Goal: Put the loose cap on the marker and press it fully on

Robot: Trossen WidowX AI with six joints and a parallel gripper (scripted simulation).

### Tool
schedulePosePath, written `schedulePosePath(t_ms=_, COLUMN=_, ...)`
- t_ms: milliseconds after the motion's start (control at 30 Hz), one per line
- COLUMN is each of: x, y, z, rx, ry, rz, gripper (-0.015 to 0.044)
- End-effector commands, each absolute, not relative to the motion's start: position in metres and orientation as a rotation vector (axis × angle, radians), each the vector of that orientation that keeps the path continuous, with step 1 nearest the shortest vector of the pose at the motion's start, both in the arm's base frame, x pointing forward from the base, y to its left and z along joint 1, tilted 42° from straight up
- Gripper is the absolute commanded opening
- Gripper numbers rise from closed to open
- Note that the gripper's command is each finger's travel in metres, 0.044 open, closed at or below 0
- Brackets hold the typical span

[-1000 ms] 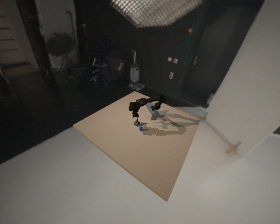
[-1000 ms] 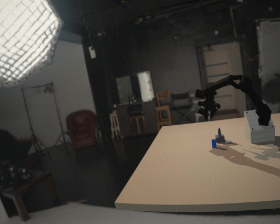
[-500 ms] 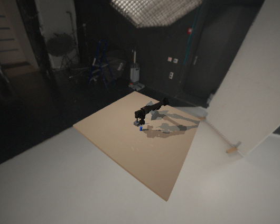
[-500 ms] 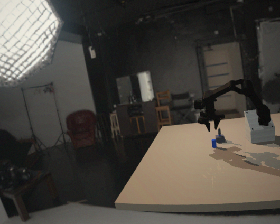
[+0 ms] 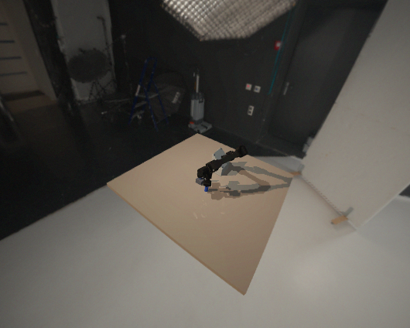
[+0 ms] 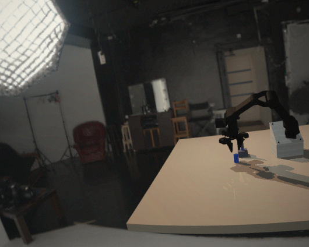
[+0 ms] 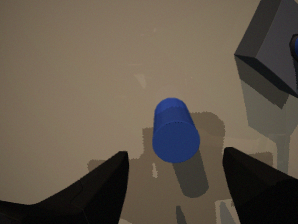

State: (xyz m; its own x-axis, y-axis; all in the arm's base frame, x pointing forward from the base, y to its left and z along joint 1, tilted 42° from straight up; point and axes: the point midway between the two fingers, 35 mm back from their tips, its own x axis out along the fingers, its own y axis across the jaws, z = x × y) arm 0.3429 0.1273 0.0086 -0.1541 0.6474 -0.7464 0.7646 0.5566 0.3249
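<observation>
The blue cap [image 5: 206, 189] [image 6: 236, 158] [image 7: 174, 125] stands upright on the table as a loose cylinder. The black gripper [image 6: 235, 150] [image 7: 176, 151] is open and empty, with its fingers just above the cap, one on each side of it in the wrist view. The grey holder block [image 5: 199, 180] [image 6: 243, 153] [image 7: 270, 42] stands near the cap, at the top right of the wrist view. A bit of the marker [image 6: 242, 149] [image 7: 295, 46] shows blue at the block. The arm partly hides the block and marker in the top view.
A light grey block [image 5: 220, 154] [image 6: 288, 148] stands by the arm's base on the wooden table [image 5: 234, 247] [image 6: 194, 204]. Shadows of the arm fall across the table beside the cap.
</observation>
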Motion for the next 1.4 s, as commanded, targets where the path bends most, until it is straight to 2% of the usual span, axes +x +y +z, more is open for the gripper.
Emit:
schedulePosePath(t_ms=0, x=0.341, y=0.131, z=0.005, rx=1.159, ry=1.872, rz=-0.164, gripper=0.0251)
schedulePosePath(t_ms=1133, x=0.332, y=0.165, z=-0.033, rx=1.161, ry=1.874, rz=-0.162, gripper=0.0251)
schedulePosePath(t_ms=1267, x=0.332, y=0.165, z=-0.033, rx=1.160, ry=1.874, rz=-0.162, gripper=0.0146)
schedulePosePath(t_ms=1367, x=0.332, y=0.165, z=-0.033, rx=1.160, ry=1.874, rz=-0.162, gripper=0.0126)
